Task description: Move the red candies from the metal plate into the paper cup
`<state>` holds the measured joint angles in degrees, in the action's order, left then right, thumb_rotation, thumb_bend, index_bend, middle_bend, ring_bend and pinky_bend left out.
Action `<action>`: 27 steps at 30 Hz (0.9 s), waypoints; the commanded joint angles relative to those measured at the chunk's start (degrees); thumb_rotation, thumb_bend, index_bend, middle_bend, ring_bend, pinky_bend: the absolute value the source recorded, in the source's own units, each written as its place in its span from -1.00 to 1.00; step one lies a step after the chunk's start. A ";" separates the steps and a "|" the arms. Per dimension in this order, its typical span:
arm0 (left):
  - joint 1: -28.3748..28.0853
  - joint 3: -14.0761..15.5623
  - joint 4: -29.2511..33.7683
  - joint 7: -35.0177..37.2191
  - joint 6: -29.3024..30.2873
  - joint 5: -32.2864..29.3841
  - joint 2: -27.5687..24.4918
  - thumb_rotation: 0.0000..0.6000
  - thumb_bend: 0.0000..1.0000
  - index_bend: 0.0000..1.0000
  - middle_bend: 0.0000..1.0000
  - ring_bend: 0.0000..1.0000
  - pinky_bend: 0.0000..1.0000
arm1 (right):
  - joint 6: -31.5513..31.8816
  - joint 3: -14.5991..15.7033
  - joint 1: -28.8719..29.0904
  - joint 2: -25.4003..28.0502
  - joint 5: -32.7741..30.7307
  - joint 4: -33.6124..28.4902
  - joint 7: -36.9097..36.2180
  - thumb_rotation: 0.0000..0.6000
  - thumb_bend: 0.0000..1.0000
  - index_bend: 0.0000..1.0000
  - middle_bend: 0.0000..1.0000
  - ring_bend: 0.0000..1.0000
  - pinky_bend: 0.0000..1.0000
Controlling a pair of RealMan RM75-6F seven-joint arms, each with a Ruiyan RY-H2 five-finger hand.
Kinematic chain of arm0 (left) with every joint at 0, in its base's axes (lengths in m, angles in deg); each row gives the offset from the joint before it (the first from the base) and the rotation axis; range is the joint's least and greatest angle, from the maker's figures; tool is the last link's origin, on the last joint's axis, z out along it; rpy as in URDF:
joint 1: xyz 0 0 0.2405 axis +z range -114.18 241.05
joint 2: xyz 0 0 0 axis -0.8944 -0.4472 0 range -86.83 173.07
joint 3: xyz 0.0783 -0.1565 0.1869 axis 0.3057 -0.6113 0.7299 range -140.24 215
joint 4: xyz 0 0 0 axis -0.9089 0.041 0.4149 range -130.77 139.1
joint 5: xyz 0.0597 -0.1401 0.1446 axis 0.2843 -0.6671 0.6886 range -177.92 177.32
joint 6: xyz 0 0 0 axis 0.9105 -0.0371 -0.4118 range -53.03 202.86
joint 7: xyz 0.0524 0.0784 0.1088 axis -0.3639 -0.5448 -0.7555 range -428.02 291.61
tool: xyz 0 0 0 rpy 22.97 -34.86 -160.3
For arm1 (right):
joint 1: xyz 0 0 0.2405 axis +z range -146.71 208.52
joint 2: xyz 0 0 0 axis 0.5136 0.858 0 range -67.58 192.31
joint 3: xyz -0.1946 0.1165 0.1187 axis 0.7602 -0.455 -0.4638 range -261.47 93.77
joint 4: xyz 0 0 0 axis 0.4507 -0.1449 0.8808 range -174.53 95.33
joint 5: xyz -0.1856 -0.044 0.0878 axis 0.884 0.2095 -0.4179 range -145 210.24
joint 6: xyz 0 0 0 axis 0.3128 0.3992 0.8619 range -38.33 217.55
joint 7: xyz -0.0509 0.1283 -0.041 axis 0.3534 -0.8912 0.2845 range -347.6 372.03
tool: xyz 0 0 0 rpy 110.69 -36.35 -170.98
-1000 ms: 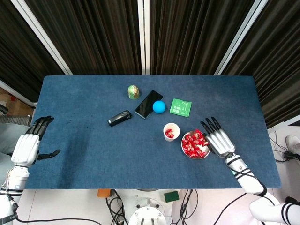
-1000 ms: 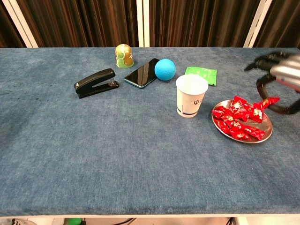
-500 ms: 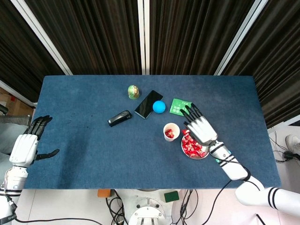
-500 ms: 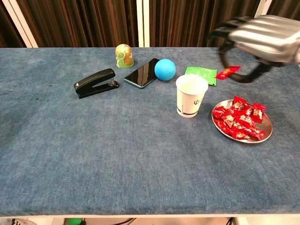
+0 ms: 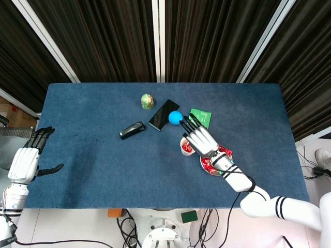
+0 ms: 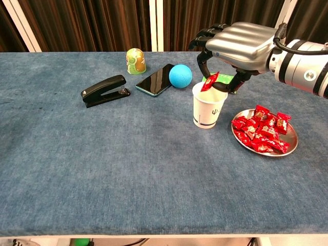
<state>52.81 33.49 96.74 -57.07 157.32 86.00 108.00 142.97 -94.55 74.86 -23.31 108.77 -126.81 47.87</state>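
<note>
My right hand (image 6: 237, 47) (image 5: 199, 139) hovers over the white paper cup (image 6: 208, 106) (image 5: 184, 147), pinching one red candy (image 6: 210, 81) just above the cup's rim. To the right of the cup sits the metal plate (image 6: 290, 145) (image 5: 228, 153), holding several red candies (image 6: 261, 131) (image 5: 211, 164). In the head view the hand covers only the cup's right edge. My left hand (image 5: 25, 161) hangs open off the table's left edge, far from everything.
Behind the cup lie a blue ball (image 6: 180, 76), a black phone (image 6: 155, 79), a green packet (image 6: 222, 80), a green-yellow small cup (image 6: 135, 61) and a black stapler (image 6: 104, 90). The near half of the blue table (image 6: 128, 174) is bare cloth.
My right hand lifted a red candy off the plate and carried it left, from over the plate to just above the cup. The left hand barely moved.
</note>
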 commanded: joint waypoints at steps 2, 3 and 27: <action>-0.10 0.02 -0.01 -0.01 -0.17 0.06 0.00 1.00 -0.83 -0.79 -0.87 -0.90 -0.55 | 0.30 0.41 -0.02 0.81 -0.62 -0.83 0.23 1.00 -0.23 -0.22 -0.87 -1.00 -1.00; -0.12 0.02 0.02 -0.05 -0.17 0.11 0.01 1.00 -0.83 -0.79 -0.87 -0.90 -0.55 | 0.41 0.51 -0.05 0.99 -0.70 -1.06 0.22 1.00 -0.23 -0.24 -0.87 -1.00 -1.00; -0.06 0.23 0.82 -1.70 -0.10 0.39 0.26 1.00 -0.83 -0.79 -0.87 -0.90 -0.55 | 8.15 11.38 -11.21 9.79 5.85 -3.54 -10.60 1.00 -0.30 -0.30 -0.87 -1.00 -1.00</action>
<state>52.75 33.71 97.55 -58.78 157.23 86.38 108.26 151.30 -83.54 63.97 -13.17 114.30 -130.71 37.55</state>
